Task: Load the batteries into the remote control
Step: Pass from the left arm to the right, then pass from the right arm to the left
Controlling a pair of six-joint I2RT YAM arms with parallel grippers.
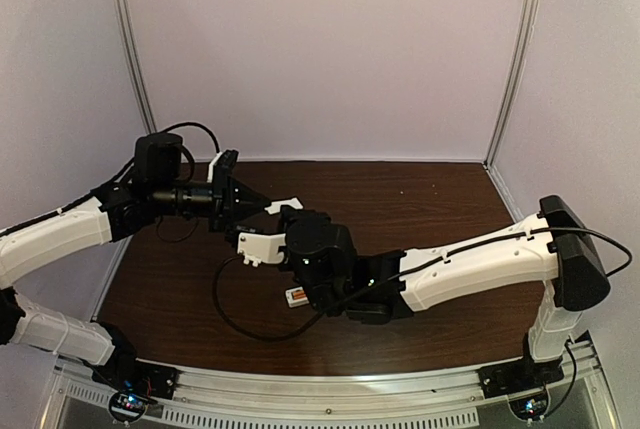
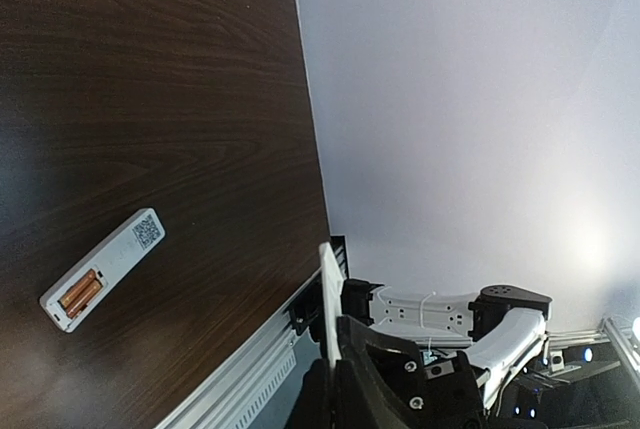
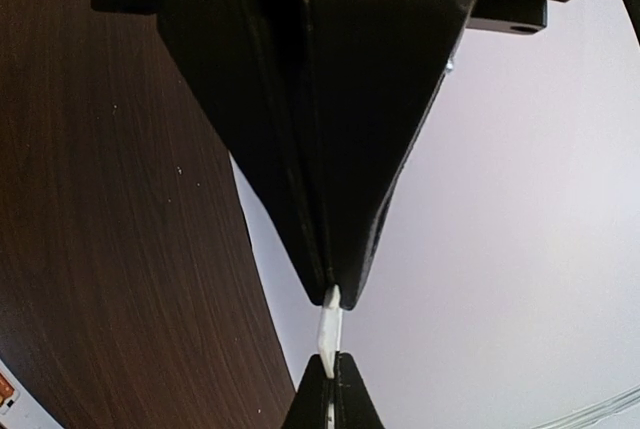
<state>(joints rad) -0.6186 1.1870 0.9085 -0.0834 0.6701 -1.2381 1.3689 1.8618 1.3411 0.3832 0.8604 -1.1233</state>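
The left gripper [image 1: 262,201] and the right gripper [image 1: 288,215] are both clamped tight on a small thin white rectangular cover plate [image 3: 328,324], which hangs between them above the dark wooden table [image 1: 430,199]. The slim white remote control [image 2: 100,271] lies back-up toward the table's near edge. Two orange cylindrical batteries [image 2: 80,294] sit side by side in its bay.
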